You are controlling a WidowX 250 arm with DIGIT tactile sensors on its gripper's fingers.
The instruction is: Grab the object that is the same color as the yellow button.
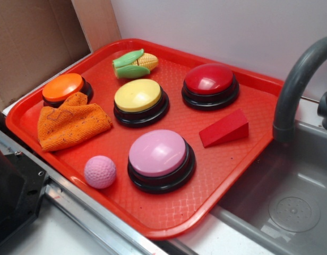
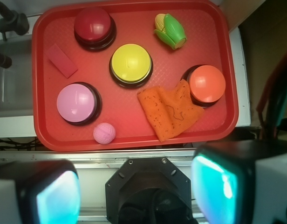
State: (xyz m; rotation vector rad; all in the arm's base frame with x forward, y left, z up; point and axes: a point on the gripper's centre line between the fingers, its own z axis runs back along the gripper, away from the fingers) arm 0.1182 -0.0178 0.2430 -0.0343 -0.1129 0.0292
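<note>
Over the near edge of the red tray your hand hangs spread wide, holding nothing, its pads glowing teal. You find the corn cob, ridged yellow plastic with green husk leaves, lying at the tray's far side just beyond the smooth-domed yellow button.
</note>
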